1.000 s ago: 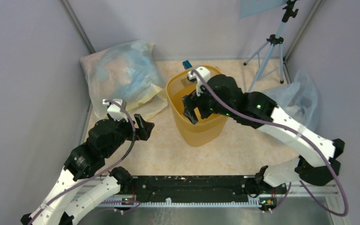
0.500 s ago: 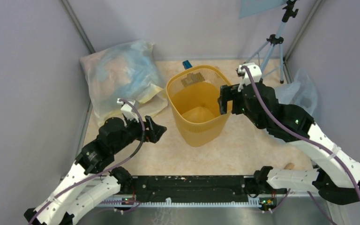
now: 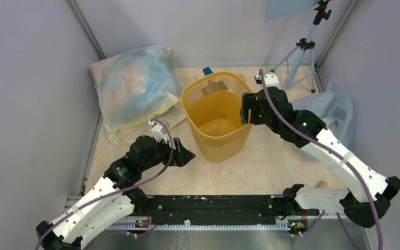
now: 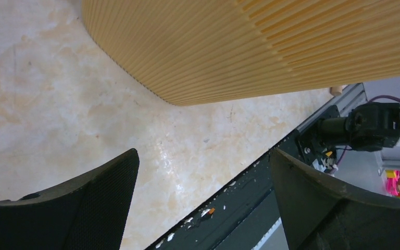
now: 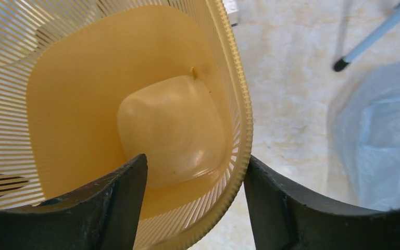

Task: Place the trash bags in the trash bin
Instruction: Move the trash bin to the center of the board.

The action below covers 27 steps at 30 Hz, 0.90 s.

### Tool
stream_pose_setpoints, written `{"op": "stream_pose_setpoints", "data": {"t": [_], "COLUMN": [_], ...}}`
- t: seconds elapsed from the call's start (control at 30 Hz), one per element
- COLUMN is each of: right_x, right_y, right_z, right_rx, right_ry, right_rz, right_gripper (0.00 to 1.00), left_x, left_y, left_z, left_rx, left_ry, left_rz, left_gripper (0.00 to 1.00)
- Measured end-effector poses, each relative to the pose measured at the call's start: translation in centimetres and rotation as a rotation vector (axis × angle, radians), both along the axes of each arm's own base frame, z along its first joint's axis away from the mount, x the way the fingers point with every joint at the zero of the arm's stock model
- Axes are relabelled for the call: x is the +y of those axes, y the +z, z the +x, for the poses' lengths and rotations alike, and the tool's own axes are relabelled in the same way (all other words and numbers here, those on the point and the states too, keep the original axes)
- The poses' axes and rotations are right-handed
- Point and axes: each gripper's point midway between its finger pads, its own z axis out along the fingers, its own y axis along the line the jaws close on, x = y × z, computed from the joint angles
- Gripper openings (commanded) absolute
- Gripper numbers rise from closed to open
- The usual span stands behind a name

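Right gripper (image 5: 196,161) has come to the rim of the yellow-orange translucent plastic wastebasket (image 3: 224,146)
Its open jaws now straddle the rim; left gripper (image 4: 203,153), jaws wide, has closed in on the wall. Both are empty.

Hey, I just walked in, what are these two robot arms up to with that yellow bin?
Two arms are working around the yellow trash bin on the table. The right end effector is open and straddles the bin's right rim, one finger inside, one outside. The left end effector, open and empty, hovers low beside the bin's near-left wall. A clear plastic bag can be made out in these views. A bluish sack lies far left, the clear bag at the right.
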Motion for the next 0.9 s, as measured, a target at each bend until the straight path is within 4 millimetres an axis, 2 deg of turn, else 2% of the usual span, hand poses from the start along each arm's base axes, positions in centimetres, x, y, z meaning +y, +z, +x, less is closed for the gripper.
{"op": "stream_pose_setpoints", "data": {"t": [0.13,0.33,0.43,0.5,0.6,0.8,0.9], "right_x": [3.6,9.8,11.0,10.7,9.2,3.6,0.5], "right_y": [-1.0,-2.0,-2.2,-1.8,0.2,6.7,7.9], "right_z": [1.0,4.2,5.3,5.2,4.6,0.9,-1.2], "right_rx": [0.043,0.093,0.089,0.076,0.013,-0.174,-0.238], "right_ry": [0.079,0.176,0.185,0.181,0.165,0.111,0.074], "right_rz": [0.076,0.130,0.135,0.131,0.145,0.237,0.272], "right_gripper": [0.64,0.83,0.90,0.91,0.91,0.91,0.91], "left_x": [0.7,2.3,3.2,3.5,3.4,2.9,2.6], "left_y": [-2.8,-4.0,-4.6,-5.1,-5.6,-7.5,-8.4], "left_z": [0.4,2.5,3.3,3.7,4.3,6.0,7.4], "left_rx": [0.049,0.035,0.035,0.041,0.038,0.042,0.057], "left_ry": [0.063,0.201,0.253,0.268,0.281,0.310,0.337], "left_rz": [0.025,0.093,0.129,0.149,0.159,0.159,0.151], "left_gripper": [0.99,0.99,0.99,0.99,0.99,0.99,0.99]}}
